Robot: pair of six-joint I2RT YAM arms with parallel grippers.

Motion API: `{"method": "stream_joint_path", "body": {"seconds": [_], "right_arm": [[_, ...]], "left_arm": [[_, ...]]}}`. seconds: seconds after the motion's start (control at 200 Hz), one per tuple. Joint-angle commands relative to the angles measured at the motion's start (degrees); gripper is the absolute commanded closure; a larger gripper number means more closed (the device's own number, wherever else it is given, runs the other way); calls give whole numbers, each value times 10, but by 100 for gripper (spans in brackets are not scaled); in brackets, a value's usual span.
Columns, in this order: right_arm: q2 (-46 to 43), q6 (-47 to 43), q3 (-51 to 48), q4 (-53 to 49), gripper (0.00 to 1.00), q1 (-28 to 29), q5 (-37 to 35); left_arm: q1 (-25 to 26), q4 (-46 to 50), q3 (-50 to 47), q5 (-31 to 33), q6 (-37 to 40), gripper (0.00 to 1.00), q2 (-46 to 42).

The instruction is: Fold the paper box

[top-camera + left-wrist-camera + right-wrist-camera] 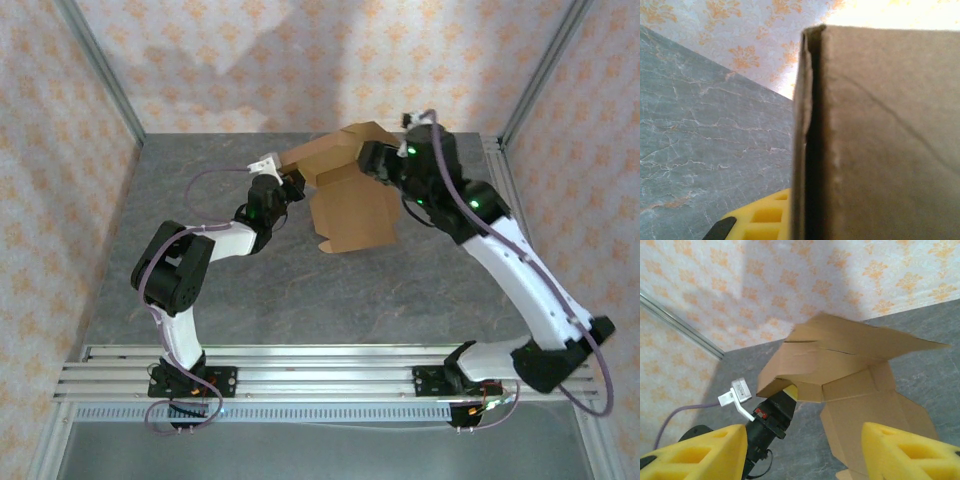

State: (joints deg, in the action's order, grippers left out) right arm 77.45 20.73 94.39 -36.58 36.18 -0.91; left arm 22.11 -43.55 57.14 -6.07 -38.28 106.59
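The paper box (352,205) is a brown cardboard piece held half-folded above the table's far middle, one panel hanging down and its upper flaps raised. My left gripper (297,181) is shut on the box's left flap. In the left wrist view the cardboard (880,140) stands edge-on right at the camera, one yellow finger (760,220) against its left face and the other finger hidden. My right gripper (373,160) is at the box's upper right side. It (805,460) is open, with nothing between its yellow fingers (700,455); beyond them are the box (850,360) and the left gripper (798,390).
The table (200,290) is grey and marble-patterned, with patterned walls on three sides and metal corner posts (100,70). Aluminium rails (320,365) carrying both arm bases run along the near edge. A white tag (737,392) and cable sit on the left wrist.
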Motion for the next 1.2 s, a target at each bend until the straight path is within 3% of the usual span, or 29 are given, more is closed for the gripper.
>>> {"method": "stream_joint_path", "body": {"seconds": [0.0,0.155,0.36,0.816,1.046,1.196], "right_arm": [[71,-41,69,-69,39,28,-69],[157,-42,152,-100,40,40,-94],[215,-48,190,-104,50,39,-92],[260,-27,220,-114,63,13,-59],[288,-28,251,-133,64,12,-36],[298,-28,261,-143,79,12,-28]], "left_arm": [[3,-14,-8,25,30,100,-16],[3,-17,-26,30,32,100,-26],[3,-16,-30,14,28,100,-26],[2,-30,-45,10,25,100,-29],[3,-30,-47,8,23,100,-30],[3,-27,-47,9,25,100,-30]]}}
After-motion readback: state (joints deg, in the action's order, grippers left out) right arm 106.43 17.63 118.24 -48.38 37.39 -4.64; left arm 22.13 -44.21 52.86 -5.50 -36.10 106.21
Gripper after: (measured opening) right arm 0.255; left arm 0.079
